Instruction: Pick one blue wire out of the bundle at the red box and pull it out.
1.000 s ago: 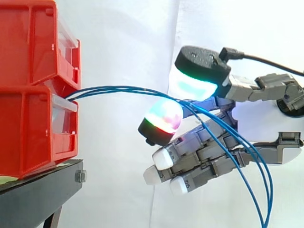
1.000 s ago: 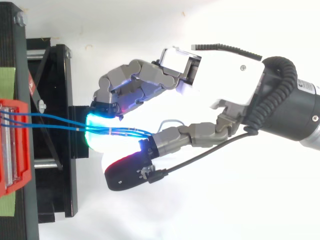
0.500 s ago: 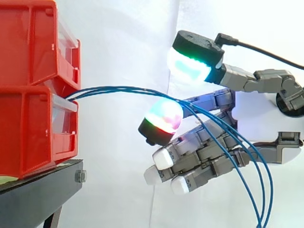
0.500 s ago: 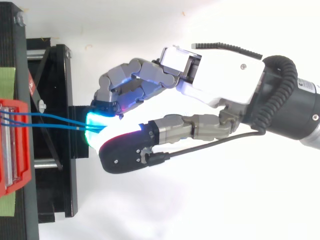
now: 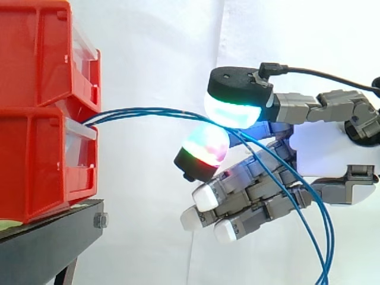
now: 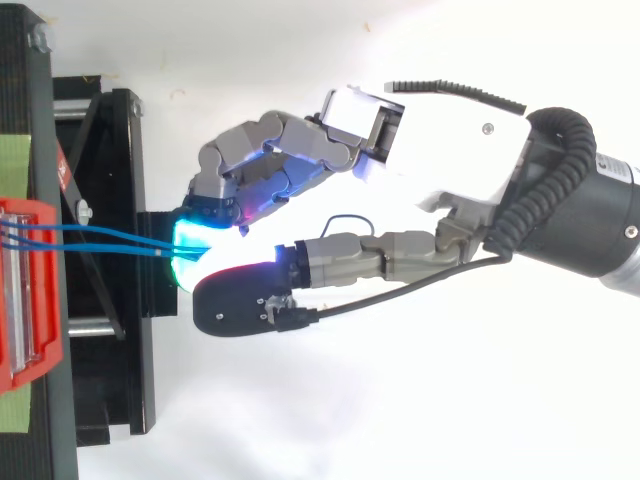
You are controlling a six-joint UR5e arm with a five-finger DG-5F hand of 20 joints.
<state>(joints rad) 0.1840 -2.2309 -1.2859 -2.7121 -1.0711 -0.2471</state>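
Black stand before a white curtain

The black stand juts in at the lower left of the side view, with a silver bolt at its front corner. The white curtain hangs behind. From above, a green strip lies along the stand's left edge and a screw sits near its top corner.

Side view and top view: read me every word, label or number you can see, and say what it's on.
None: no word, number or sign can be read on the bins, the wires, the hand or the stand.
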